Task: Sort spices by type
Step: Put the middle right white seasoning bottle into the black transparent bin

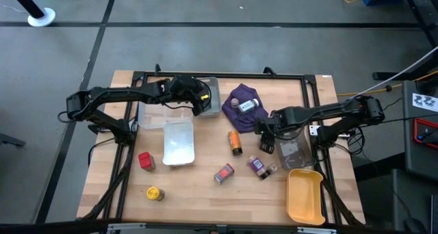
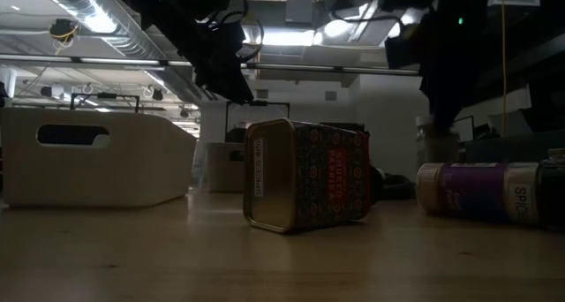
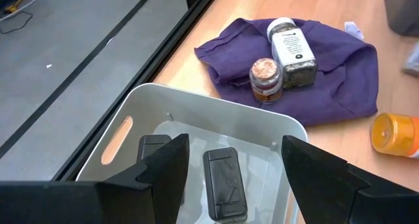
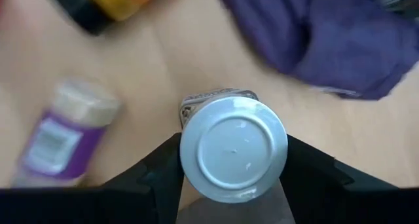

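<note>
My right gripper (image 1: pixel 265 134) points down and holds a white-capped jar (image 4: pixel 234 149) in the air above the table, to the right of the purple cloth (image 1: pixel 243 101) and the orange jar (image 1: pixel 235 142). Its fingers stand on either side of the cap. My left gripper (image 3: pixel 234 165) hangs open above the grey tray (image 3: pixel 216 103), where two dark grey tins (image 3: pixel 222 185) lie flat. On the cloth lie a white-capped jar (image 3: pixel 292 50) and a small copper-filled jar (image 3: pixel 266 76). A purple-labelled jar (image 1: pixel 259 167), a patterned tin (image 1: pixel 224 173), a red jar (image 1: pixel 146 160) and a yellow jar (image 1: pixel 155 193) lie on the table. My right gripper has the jar's round white cap (image 4: pixel 190 160) between its two fingers, one against each side of the rim. The fingers come from above, pointing down. The jar is held up with its base off the table.
A clear tray (image 1: pixel 179 142) lies near the table's middle, another clear tray (image 1: pixel 295 152) beside my right gripper, and a yellow tray (image 1: pixel 305 196) at the near right. A black frame runs along the table's far edge (image 1: pixel 219 74).
</note>
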Tool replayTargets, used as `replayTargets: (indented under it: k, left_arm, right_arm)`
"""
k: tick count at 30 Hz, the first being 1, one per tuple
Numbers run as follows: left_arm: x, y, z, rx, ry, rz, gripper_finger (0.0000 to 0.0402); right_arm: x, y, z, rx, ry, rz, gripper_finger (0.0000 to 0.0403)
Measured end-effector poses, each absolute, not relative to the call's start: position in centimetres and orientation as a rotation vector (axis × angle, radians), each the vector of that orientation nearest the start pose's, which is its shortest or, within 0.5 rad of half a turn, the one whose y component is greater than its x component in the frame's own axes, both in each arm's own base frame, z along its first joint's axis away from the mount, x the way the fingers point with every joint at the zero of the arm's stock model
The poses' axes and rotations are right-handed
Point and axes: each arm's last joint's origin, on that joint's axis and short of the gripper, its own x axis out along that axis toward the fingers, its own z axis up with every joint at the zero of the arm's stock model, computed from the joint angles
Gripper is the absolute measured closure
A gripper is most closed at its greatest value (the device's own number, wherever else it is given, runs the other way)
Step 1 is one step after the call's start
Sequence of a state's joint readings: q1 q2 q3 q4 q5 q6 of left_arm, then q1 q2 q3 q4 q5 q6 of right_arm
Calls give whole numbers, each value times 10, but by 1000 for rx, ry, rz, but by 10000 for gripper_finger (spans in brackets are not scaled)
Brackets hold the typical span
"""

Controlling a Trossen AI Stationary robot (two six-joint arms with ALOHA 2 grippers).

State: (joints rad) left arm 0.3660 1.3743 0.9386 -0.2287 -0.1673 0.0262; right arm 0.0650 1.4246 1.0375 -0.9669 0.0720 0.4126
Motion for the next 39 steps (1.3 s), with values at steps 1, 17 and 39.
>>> replayTargets:
  k: [1,17,39]
  left_arm:
    - [271,109,254,-42,675,505,174]
    - [271,109,254,-43,675,505,174]
    - [271,109,254,-63,669,513,174]
  right_arm:
    - [252,15,239,263,1325,-273,194]
    - [247,15,322,287,1349,-260,194]
    - [170,65,342,341,1274,-564,194]
